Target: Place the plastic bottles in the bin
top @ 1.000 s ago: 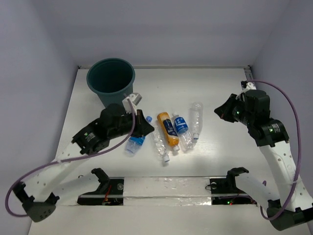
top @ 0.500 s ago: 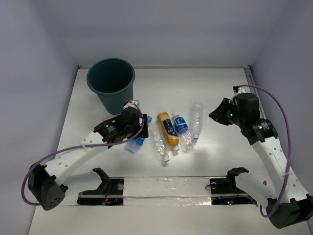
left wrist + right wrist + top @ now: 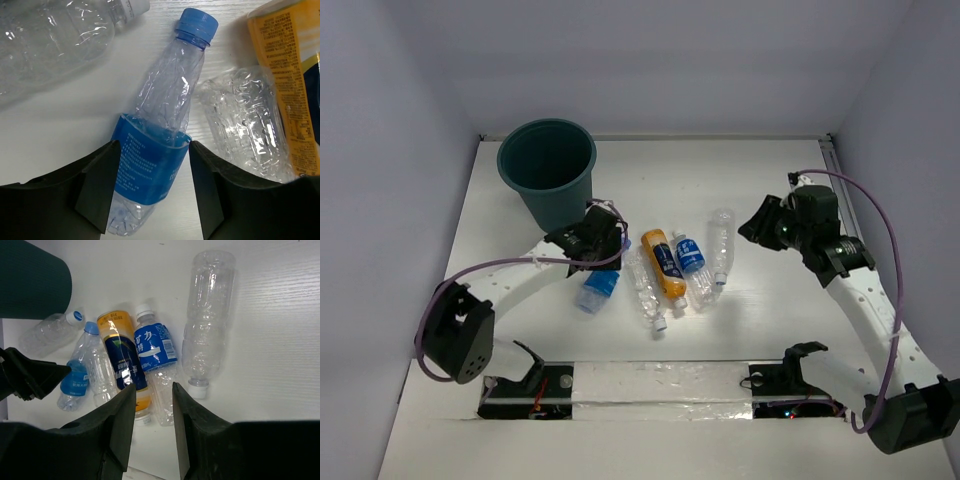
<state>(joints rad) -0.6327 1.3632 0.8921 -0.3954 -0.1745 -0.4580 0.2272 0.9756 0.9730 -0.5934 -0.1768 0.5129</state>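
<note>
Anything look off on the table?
Nothing stands out. The bin stands upright, and the plastic bottles lie on their sides in a loose cluster beside it. The clear ones are crumpled, and no spill is visible.

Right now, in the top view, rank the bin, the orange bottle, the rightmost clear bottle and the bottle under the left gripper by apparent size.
1. Bin, by far the largest.
2. Orange bottle and rightmost clear bottle: look alike, no ranking.
3. Blue-labelled bottle shows least, but the left gripper hides part of it.
</note>
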